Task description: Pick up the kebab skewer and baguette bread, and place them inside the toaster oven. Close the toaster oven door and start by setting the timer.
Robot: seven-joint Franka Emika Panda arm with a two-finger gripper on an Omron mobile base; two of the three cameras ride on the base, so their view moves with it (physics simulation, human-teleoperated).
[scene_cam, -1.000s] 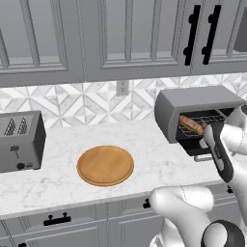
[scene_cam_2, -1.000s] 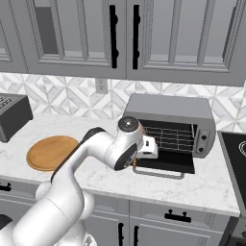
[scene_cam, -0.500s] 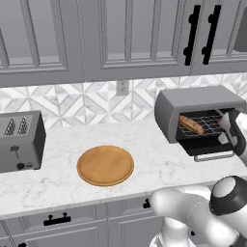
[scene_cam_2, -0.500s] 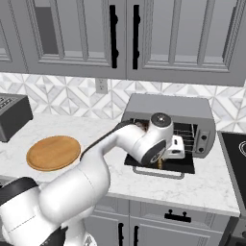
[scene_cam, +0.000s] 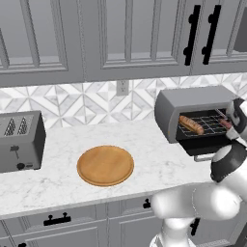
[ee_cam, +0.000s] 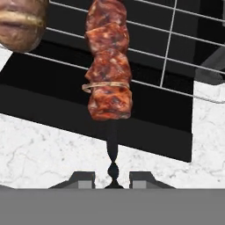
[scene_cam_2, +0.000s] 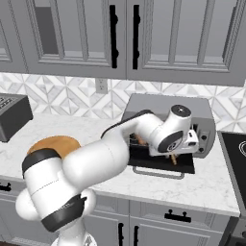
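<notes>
The kebab skewer [ee_cam: 108, 66] hangs out in front of the gripper [ee_cam: 112, 173], its meat chunks over the wire rack [ee_cam: 176, 48] of the toaster oven [scene_cam: 193, 103]. The two small fingers are pinched tight on the thin dark end of the stick. The baguette bread [scene_cam: 191, 125] already lies on the left side of the rack — you can see its brown end [ee_cam: 22, 22] beside the meat. The toaster oven door [scene_cam_2: 161, 163] lies flat open on the white counter [scene_cam: 58, 169].

So I think the step now is putting the skewer in. Next the fingers need to let go once the stick rests on the rack, then pull back — after that comes the door and the timer.

The round wooden board [scene_cam: 105, 165] sits bare, with a slot toaster [scene_cam: 19, 142] far off to the left. I can't read any words or brand names on anything.
</notes>
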